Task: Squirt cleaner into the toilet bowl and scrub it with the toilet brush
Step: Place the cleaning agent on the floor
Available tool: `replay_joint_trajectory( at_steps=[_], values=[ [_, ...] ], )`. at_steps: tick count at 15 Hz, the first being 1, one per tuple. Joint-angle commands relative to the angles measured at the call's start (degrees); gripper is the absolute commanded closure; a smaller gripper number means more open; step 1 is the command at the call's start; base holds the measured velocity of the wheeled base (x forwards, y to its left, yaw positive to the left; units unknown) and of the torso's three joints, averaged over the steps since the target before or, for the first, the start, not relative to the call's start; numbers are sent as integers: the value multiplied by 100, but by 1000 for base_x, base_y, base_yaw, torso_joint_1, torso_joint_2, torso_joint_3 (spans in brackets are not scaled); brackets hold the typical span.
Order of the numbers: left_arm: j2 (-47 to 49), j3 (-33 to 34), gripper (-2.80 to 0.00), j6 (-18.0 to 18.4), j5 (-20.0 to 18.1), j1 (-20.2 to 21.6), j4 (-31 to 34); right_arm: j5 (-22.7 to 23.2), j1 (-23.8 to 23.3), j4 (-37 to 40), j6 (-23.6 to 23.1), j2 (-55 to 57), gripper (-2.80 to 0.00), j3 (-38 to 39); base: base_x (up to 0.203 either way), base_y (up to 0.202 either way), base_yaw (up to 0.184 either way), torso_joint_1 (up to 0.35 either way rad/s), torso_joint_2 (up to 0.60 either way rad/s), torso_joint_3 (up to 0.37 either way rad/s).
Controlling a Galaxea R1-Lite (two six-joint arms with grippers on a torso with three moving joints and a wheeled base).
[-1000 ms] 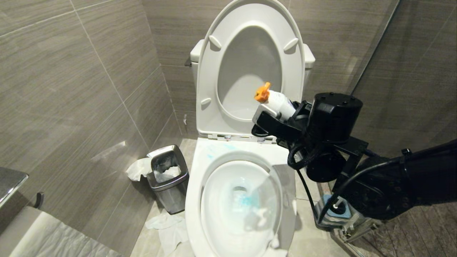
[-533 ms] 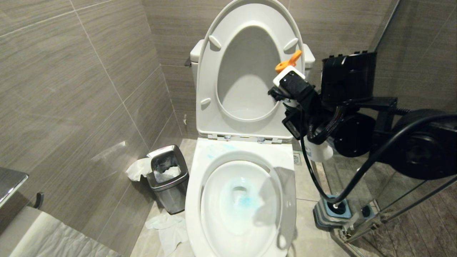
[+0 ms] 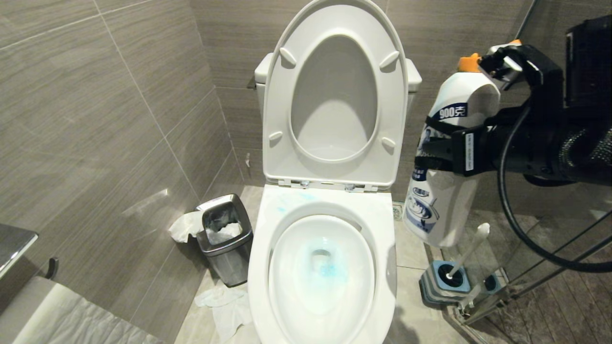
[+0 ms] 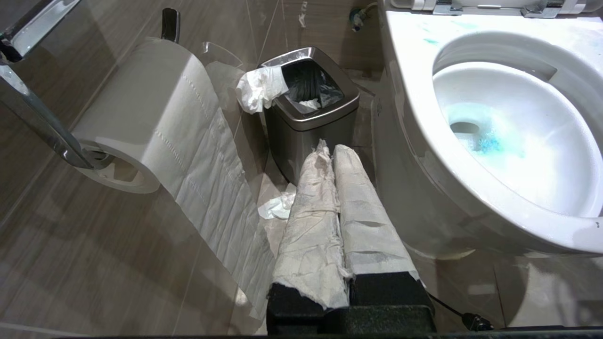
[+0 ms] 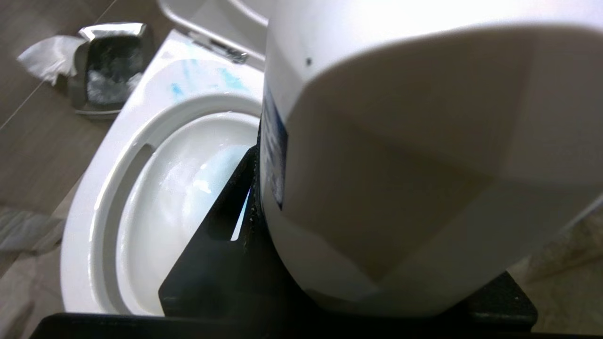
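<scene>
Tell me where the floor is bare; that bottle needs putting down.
Bare tile lies between the toilet bowl and the toilet brush base, below the bottle in the right end effector. The other side is crowded: steel bin and scattered tissue.

Bottle swung away from the bowl and turned upright

The right gripper [image 3: 442,155] has carried the cleaner bottle [image 3: 442,191] from over the toilet bowl [image 3: 260,267] to its right side; orange cap now upward; the toilet brush [image 3: 466,251] now uncovered.
</scene>
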Motion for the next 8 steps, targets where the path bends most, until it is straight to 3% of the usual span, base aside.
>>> replay_joint_trajectory(
  at_steps=[1,3,8],
  values=[
    [7,1,0,1,0,-5,-2,-90,-351,-439,10,-483,0,422,0,0,0,0,0,0],
    [7,1,0,1,0,-4,-2,-175,-618,-793,-8,-600,0,659,0,0,0,0,0,0],
    [7,1,0,1,0,4,-2,-179,-1066,-826,12,-831,0,1012,0,0,0,0,0,0]
  ],
)
